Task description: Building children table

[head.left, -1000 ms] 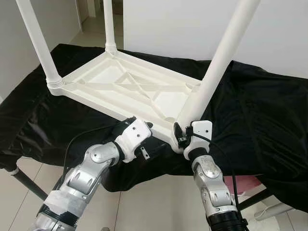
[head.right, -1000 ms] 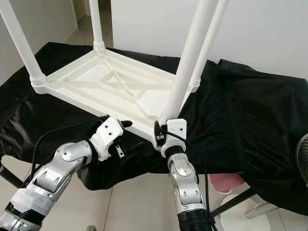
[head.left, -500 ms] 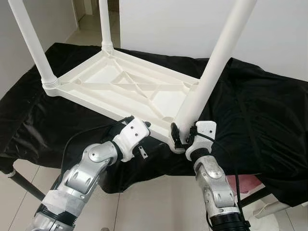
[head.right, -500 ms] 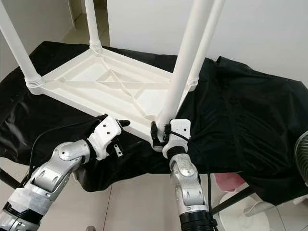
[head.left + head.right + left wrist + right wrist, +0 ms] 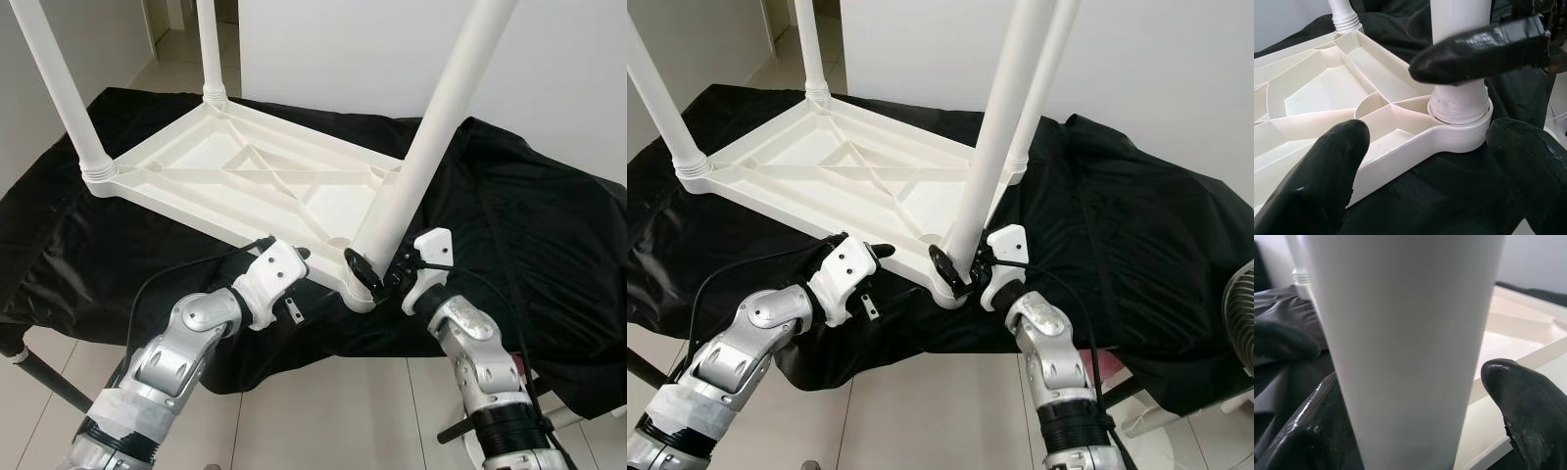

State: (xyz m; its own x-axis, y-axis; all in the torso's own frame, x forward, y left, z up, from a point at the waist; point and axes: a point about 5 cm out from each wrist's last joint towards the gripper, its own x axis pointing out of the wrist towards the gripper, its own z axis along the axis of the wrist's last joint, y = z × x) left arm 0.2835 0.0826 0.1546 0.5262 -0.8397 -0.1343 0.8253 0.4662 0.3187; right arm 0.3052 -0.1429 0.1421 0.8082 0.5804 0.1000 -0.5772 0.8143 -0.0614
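The white children's table [image 5: 245,166] lies upside down on a black cloth, with its legs pointing up. The nearest leg [image 5: 431,137] stands in the near corner socket [image 5: 1459,110]. My right gripper [image 5: 377,274] straddles the base of this leg and is open. One finger [image 5: 1327,421] lies against the leg, and the other finger [image 5: 1520,401] stands a little off it. My left gripper [image 5: 294,259] is open at the table's near edge, just left of that socket, and holds nothing.
Two more legs [image 5: 59,88] [image 5: 208,49] rise at the left and back corners, and a fourth leg [image 5: 1043,78] stands behind the near one. The black cloth [image 5: 529,225] drapes over the support's edges. Tiled floor [image 5: 323,411] lies below, and a fan [image 5: 1242,323] is at the right.
My right forearm has swung out to the right and its wrist has turned around the base of the near leg. The left arm has stayed put. The view has shifted slightly.
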